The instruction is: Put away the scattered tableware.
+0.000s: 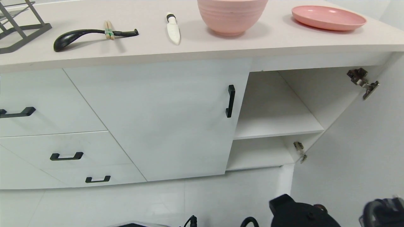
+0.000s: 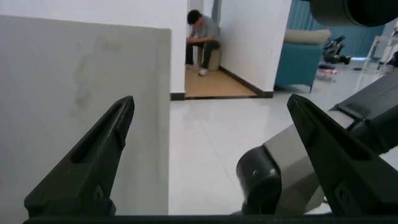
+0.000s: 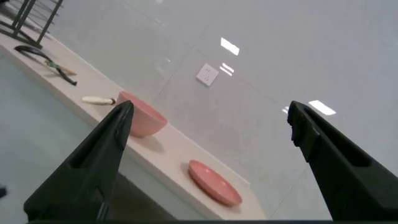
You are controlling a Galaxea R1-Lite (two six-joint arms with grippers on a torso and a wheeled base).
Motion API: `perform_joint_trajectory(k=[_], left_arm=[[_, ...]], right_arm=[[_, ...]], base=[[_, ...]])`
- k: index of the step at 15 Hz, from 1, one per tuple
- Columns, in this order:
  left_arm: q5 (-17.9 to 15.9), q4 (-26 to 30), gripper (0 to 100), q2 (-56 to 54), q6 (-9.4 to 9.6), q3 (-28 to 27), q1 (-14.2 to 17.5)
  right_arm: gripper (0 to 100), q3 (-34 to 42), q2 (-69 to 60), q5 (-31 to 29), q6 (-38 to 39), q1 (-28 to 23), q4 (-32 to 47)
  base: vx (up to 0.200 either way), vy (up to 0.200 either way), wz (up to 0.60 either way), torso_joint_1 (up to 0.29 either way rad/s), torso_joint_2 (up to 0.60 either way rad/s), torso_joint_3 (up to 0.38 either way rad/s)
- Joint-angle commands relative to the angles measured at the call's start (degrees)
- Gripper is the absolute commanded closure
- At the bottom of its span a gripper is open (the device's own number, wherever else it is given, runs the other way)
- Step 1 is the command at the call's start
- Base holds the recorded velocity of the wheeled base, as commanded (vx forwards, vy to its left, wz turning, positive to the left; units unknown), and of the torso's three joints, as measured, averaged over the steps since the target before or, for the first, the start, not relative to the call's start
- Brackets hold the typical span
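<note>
On the countertop [image 1: 268, 44] lie a black ladle [image 1: 82, 35], a pair of chopsticks [image 1: 109, 30] across its handle, a white knife [image 1: 173, 29], a big pink bowl [image 1: 232, 15] and a pink plate [image 1: 328, 17]. From the right wrist view the bowl [image 3: 144, 118], the plate [image 3: 214, 182], the knife [image 3: 98, 99] and the ladle [image 3: 43, 57] lie far off. My right gripper [image 3: 208, 115] is open and holds nothing. My left gripper [image 2: 211, 109] is open too, low beside a white panel [image 2: 81, 112], over the floor.
A dark dish rack [image 1: 17, 25] stands at the counter's left end. Below, the cabinet's right door [image 1: 363, 142] is swung open, showing two bare shelves [image 1: 277, 126]. The middle door [image 1: 164, 119] and the left drawers [image 1: 47, 126] are closed.
</note>
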Motion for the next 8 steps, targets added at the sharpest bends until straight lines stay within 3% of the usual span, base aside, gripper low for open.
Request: perform_joint_trajectory(k=[1,3,4,7,8], left_arm=[[0.78,0.58,0,8.96,-2.2,-9.69,-4.75],[1.92,-0.3,0,8.34,-2.64,-7.85,-3.17],[2.71,-2.24,0,4.39,-2.73,-2.05,0.79],[3.68,-7.51,0,-14.42,-1.85,23.97,11.25],[4.91,-8.04,0,-22.95,-1.33,31.61,13.27]], right_arm=[[0,-4.15,0.66,0.03,-0.03,-1.01,0.11],[0,-5.12,0.4,0.91,-0.03,-1.98,0.11],[0,-5.12,0.22,2.23,-0.03,-3.03,0.2],[0,-3.97,-0.92,2.75,-0.03,-4.0,0.2],[0,-1.78,-1.36,2.75,0.06,-3.65,0.2]], base=[[0.0,0.0,0.0,0.0,0.0,0.0],[0.0,0.0,0.0,0.0,0.0,0.0],[0.0,0.0,0.0,0.0,0.0,0.0],[0.0,0.0,0.0,0.0,0.0,0.0],[0.0,0.0,0.0,0.0,0.0,0.0]])
